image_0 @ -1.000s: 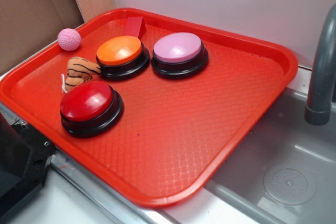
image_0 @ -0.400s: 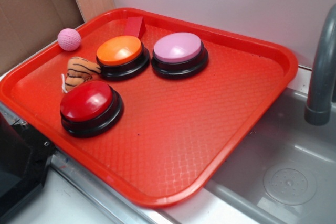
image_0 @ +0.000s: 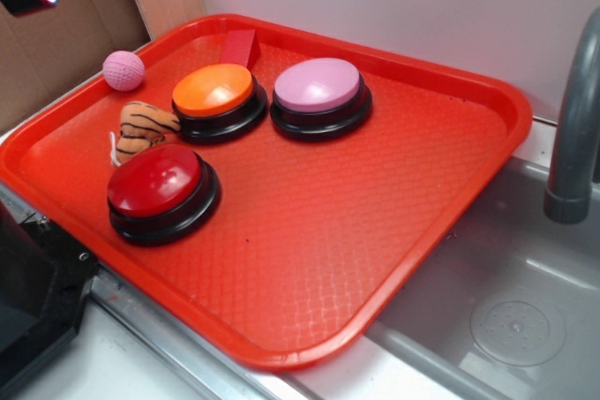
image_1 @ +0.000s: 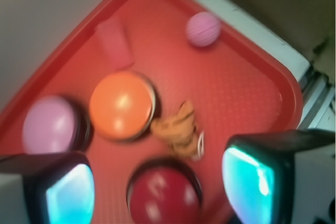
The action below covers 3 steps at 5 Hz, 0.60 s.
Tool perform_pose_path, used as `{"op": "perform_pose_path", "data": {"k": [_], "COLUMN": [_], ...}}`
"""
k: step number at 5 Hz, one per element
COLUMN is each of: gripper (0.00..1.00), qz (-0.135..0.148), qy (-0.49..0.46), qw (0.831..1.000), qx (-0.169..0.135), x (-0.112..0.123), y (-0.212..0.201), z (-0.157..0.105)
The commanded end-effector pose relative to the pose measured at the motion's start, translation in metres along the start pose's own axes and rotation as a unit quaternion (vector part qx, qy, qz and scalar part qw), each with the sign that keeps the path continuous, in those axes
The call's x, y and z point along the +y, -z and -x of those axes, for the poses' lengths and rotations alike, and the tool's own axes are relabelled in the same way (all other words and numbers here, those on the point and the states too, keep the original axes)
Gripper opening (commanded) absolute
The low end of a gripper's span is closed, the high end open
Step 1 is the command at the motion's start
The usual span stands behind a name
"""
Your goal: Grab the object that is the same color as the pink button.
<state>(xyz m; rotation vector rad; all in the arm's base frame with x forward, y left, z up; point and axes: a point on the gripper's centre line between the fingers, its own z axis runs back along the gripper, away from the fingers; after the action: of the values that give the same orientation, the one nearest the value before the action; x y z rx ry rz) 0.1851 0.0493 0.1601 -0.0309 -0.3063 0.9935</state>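
We are finding the gripper standing wide apart and holding nothing, its two fingers framing the lower edge of the wrist view. In the exterior view we are seeing only the fingertips, high above the far left corner of the red tray, well clear of everything on it.

Below the gripper we are noting the red button near the left edge, the tiger-striped plush toy just beside it, then the orange button, and the pink button next to that one, toward the far edge.

The pink ball is sitting at the tray's far left corner, against the raised rim, apart from the plush toy and the buttons. Its colour is matching the pink button's top.

We are judging the ball light and probably soft, given its dimpled surface, and liable to roll. We are recommending closing across its widest part, with the fingers straddling it from above. The rim beside it is leaving little room for one finger.
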Motion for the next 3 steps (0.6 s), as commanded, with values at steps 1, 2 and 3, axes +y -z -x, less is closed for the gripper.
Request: {"op": "perform_pose_path", "data": {"k": [1,2,3], "gripper": [1.0,1.0,1.0], "qz": [-0.056,-0.09,-0.114], "qy": [-0.2,-0.225,-0.256], "qw": [0.971,0.957,0.942], "qx": [-0.12,-0.157,-0.184], "x": [0.02,0.026,0.032], "y": [0.062,0.088,0.107], "z": [-0.054,-0.076,-0.095]}}
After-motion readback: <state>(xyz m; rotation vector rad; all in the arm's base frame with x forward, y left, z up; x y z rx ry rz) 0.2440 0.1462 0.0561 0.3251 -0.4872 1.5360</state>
